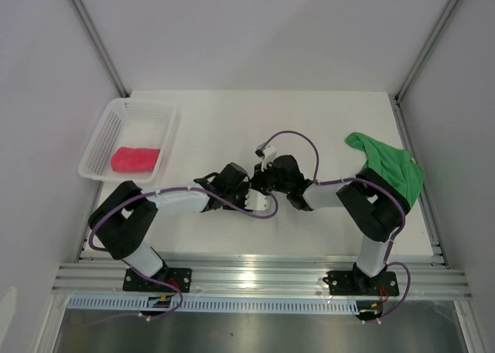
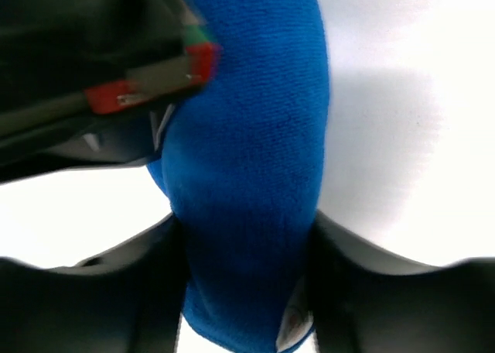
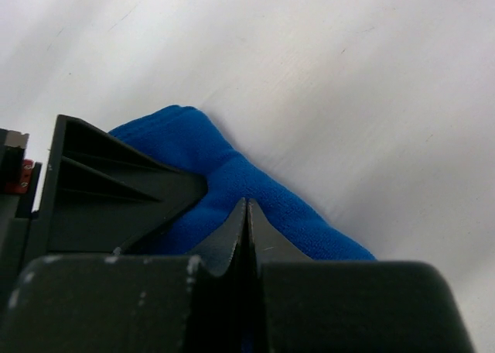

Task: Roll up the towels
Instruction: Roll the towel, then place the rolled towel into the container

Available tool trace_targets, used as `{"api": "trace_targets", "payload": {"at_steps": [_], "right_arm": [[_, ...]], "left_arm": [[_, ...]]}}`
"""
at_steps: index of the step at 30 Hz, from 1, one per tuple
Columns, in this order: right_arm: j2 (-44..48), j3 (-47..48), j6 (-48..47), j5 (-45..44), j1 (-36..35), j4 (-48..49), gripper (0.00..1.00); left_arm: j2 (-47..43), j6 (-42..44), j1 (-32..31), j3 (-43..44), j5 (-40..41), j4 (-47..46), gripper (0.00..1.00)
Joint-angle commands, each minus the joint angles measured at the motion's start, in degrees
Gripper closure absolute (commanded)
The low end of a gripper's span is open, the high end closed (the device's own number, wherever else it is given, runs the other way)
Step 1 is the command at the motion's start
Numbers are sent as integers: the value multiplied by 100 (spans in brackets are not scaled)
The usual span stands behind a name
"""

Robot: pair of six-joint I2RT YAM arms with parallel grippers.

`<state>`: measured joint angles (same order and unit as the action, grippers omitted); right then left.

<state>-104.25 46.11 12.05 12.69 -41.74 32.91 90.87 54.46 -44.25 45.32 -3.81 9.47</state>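
Note:
The royal blue towel (image 2: 255, 136) is a tight roll at the table's middle, hidden under the grippers in the top view. My left gripper (image 2: 247, 275) is closing on it, one finger (image 2: 116, 291) on each side; it also shows from above (image 1: 244, 189). My right gripper (image 3: 247, 206) is shut with its jaws together, and its tips touch the blue towel (image 3: 263, 183) next to the left gripper's finger (image 3: 108, 190); from above (image 1: 264, 184) it faces the left one. The pink-red towel (image 1: 135, 159) lies rolled in the basket. The bright green towel (image 1: 390, 167) lies crumpled at the right edge.
The white mesh basket (image 1: 104, 136) stands at the table's far left. The green towel hangs partly over the table's right edge beside the right arm's elbow (image 1: 371, 202). Purple cables loop over both arms.

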Motion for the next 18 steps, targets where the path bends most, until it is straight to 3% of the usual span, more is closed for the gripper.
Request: {"api": "trace_targets", "payload": {"at_steps": [1,4,10,14,18], "right_arm": [[308,118,51,146,121,49,100],[448,153,51,242,323,-38,97],[888,206,-395,436,684,-486,82],[1326,188,-852,664,1017,-811,64],[1739,-136,-1283,1182,1561,-848,41]], "left_arm": [[194,329,-31,-199,-146,248,55],[194,285,-31,-217,-111,239,64],[159,-5,-5,-67,38,178,83],[168,47,4,-58,257,-76,99],[54,39,83,64,329,-121,99]]}}
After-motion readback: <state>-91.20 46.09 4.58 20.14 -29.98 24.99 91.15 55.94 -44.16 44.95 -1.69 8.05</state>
